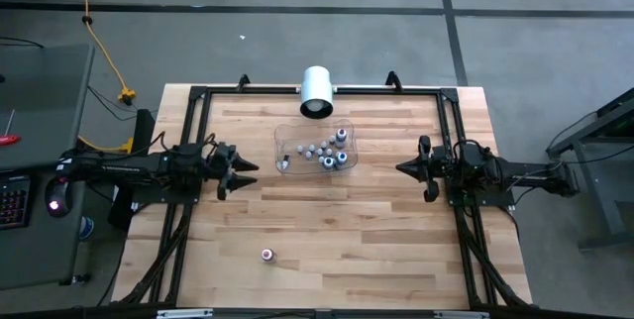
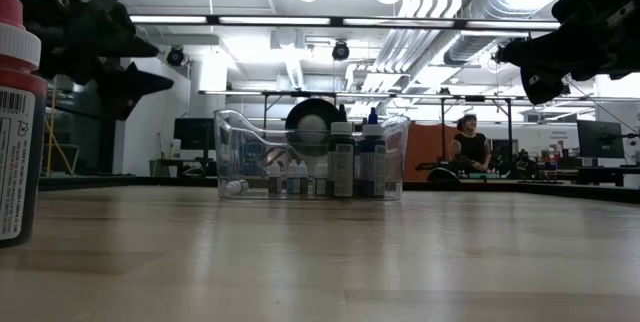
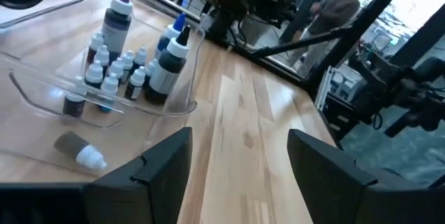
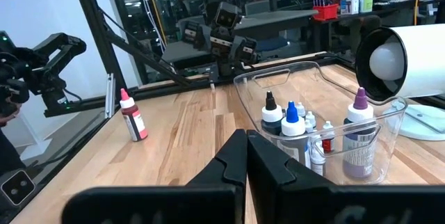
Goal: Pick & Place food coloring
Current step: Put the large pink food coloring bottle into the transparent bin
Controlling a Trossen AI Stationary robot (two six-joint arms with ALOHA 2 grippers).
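The lone red bottle (image 2: pixel 15 112) looked light and slippery; grip its middle. Left end effector (image 1: pixel 238 168) was released, right end effector (image 1: pixel 408 167) clenched.

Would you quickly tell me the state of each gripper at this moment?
Left gripper: open, holding nothing, beside the clear tray.
Right gripper: shut, holding nothing, on the tray's other side.

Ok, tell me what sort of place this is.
Probably a robotics lab in an open workshop: two dark arms on a black frame around a wooden table, exposed ceiling ducts, and a person at monitor desks behind.
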